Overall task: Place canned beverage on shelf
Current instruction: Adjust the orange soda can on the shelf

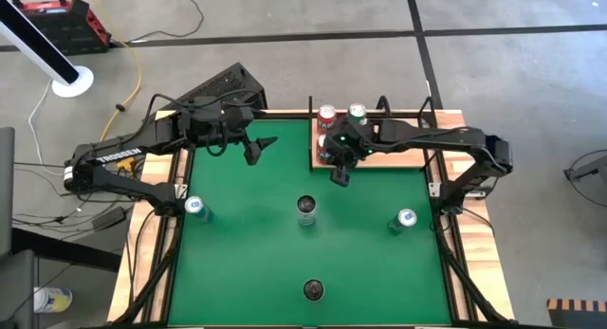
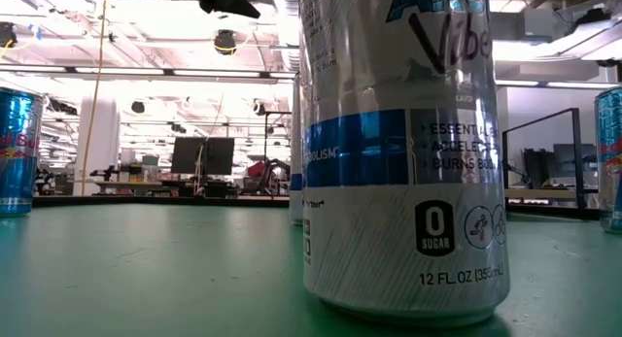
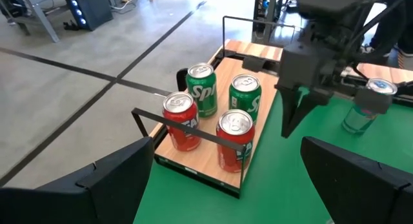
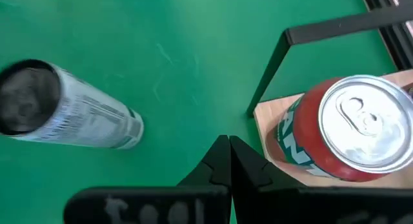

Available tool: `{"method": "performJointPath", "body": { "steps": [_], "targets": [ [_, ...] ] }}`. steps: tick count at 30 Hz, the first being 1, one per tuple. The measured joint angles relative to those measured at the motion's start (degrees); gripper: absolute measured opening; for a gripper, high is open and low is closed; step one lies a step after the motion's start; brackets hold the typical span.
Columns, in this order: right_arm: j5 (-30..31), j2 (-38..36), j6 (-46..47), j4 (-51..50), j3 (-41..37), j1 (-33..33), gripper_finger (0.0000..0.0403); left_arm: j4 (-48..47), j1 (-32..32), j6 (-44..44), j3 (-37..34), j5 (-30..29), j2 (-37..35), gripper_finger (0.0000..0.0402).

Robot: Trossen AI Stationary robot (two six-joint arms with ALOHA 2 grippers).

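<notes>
The shelf (image 1: pixel 317 139) is a pale-wood panel with a black rail at the far right of the green table. Two red cans (image 3: pixel 181 121) (image 3: pixel 234 139) and two green cans (image 3: pixel 202 88) (image 3: pixel 245 95) stand upright on it. My right gripper (image 1: pixel 339 174) is shut and empty, pointing down just off the shelf's near edge, beside a red can (image 4: pixel 348 133). My left gripper (image 1: pixel 254 151) is open and empty, left of the shelf. A tall silver can (image 1: pixel 306 209) stands upright at the table's middle and also shows in the right wrist view (image 4: pixel 64 114).
Blue cans stand at the table's left (image 1: pixel 195 208) and right (image 1: pixel 406 218), and a dark-topped can (image 1: pixel 313 289) stands near the front edge. In the low view that near can (image 2: pixel 403 152) fills the middle. The slatted wooden rim (image 1: pixel 479 244) borders the green felt.
</notes>
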Motion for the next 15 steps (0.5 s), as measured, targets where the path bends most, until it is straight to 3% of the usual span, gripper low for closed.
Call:
{"method": "performJointPath", "body": {
  "steps": [15],
  "targets": [
    [0.0, 2.3, -2.1, 2.2, 0.0, -4.5, 0.0018, -1.1, 0.0, -0.5, 0.0, 0.0, 0.0, 0.0377]
  ]
}}
